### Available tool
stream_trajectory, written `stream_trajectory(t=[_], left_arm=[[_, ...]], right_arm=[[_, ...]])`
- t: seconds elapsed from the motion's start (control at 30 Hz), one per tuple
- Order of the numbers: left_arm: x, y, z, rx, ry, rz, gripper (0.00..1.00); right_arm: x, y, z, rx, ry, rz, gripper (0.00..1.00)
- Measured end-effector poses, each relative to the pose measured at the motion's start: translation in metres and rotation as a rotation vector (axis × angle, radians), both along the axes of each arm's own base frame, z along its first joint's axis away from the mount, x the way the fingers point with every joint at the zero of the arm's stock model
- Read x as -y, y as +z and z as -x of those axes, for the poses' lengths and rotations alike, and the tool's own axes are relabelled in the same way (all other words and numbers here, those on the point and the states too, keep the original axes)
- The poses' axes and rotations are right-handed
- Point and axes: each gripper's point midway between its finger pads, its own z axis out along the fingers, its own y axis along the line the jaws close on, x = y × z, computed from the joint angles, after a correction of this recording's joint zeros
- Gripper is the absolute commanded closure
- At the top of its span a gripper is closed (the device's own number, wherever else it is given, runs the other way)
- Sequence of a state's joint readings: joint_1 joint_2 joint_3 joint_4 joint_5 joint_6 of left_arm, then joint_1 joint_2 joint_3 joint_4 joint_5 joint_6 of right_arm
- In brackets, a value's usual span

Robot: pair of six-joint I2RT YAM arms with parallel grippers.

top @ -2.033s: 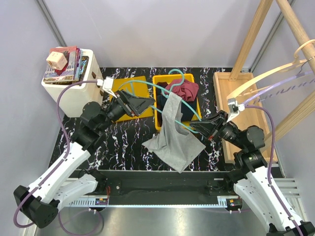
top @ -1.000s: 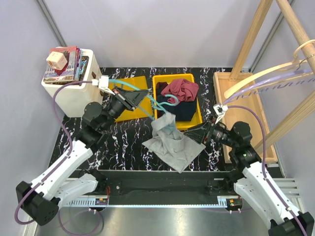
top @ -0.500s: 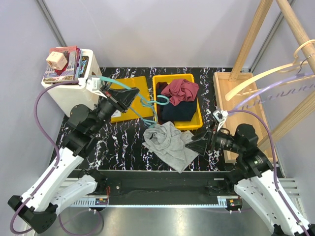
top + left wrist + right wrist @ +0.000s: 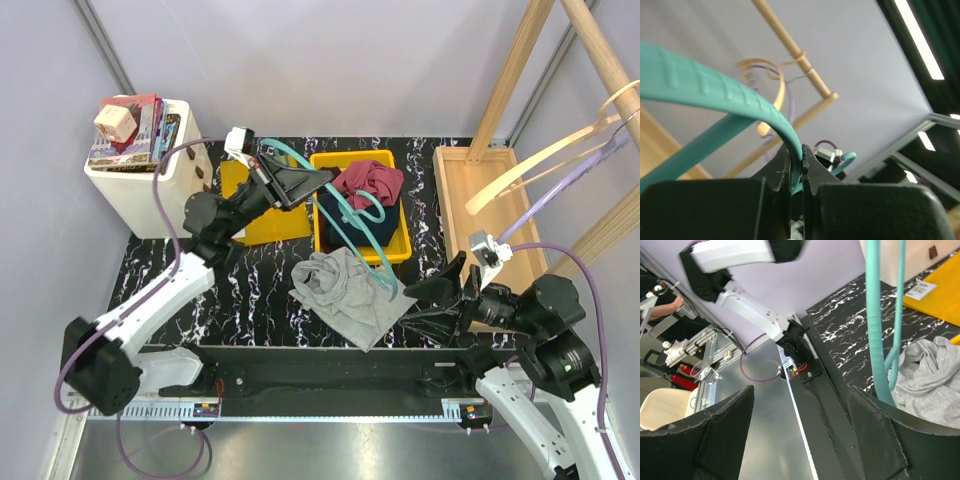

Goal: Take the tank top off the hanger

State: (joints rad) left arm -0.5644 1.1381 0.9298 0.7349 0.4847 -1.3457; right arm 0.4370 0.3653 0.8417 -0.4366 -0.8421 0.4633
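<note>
A grey tank top lies crumpled in a loose heap just in front of the yellow bin, free of the teal hanger. The hanger slants across the bin's front, its lower end down at the garment's right edge.

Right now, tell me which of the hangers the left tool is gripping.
The teal hanger, pinched in the left tool. The wooden hanger and the lilac hanger hang on the rack at the right, away from both arms.

Teal hanger, gry tank top, yel bin, blk/wht marbled table.
</note>
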Motion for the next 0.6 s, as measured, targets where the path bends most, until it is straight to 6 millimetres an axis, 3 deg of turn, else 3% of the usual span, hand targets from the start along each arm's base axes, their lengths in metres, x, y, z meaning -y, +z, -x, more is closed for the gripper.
stream_trajectory(t=[0.13,0.3,0.6], left_arm=[[0.025,0.002,0.005,-0.034,-0.184,0.064,1.0],[0.047,0.003,0.03,-0.036,-0.389,0.111,1.0],[0.045,0.019,0.061,0.046,-0.496,0.147,1.0]], right_arm=[[0.002,0.01,0.007,0.015,0.016,-0.006,0.24],[0.005,0.011,0.01,-0.002,0.01,0.028,0.27],[0.007,0.014,0.022,-0.012,0.046,0.056,0.33]])
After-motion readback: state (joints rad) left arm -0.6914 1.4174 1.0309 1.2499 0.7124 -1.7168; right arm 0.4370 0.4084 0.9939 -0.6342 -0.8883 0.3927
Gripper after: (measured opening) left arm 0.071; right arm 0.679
